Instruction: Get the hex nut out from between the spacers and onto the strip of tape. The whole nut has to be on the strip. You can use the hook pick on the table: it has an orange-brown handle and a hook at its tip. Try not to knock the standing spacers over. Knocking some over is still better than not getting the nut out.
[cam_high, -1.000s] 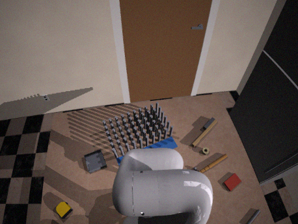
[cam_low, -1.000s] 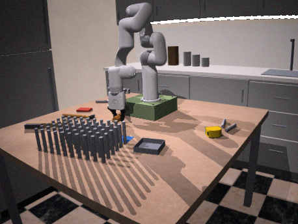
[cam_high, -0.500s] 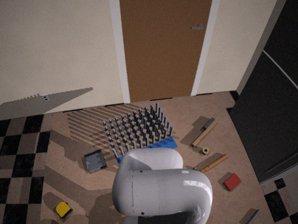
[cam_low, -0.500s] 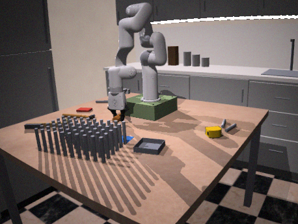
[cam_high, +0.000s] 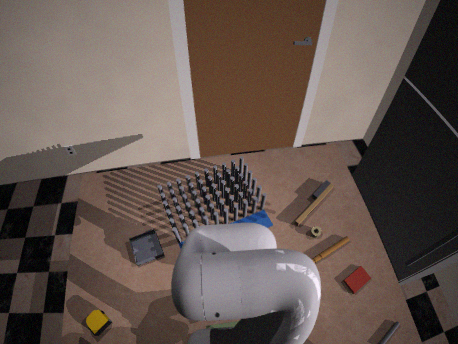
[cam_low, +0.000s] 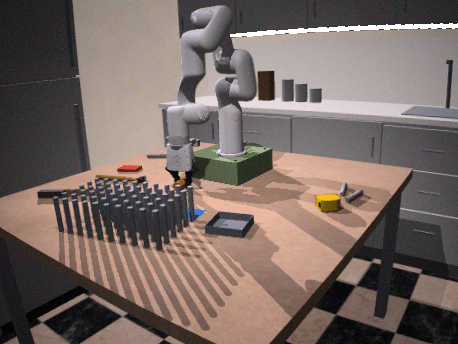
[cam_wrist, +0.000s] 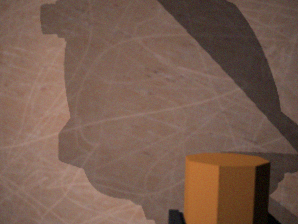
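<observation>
Beside the field of spacers, on the side nearest the green arm base, the gripper hangs just above the table with its fingers clamped on the orange-brown handle of the hook pick. The handle shows in the wrist view as a faceted, matte prism with flat sides; the hooked tip is not visible in any view. The hex nut cannot be made out: it is presumably hidden among the spacers, which are slim grey upright cylinders set in close, regular rows. The strip of tape is a flat blue patch on the table, touching the near edge of the spacer field and partly covered by the arm in the top view. The step in hand appears to be carrying the grasped pick toward the spacers. The next move, on this evidence, calls for lowering the tip between two rows and drawing the nut toward the tape side. The table is a pale, scuffed wooden board. A shallow grey tray lies just beside the spacers.
</observation>
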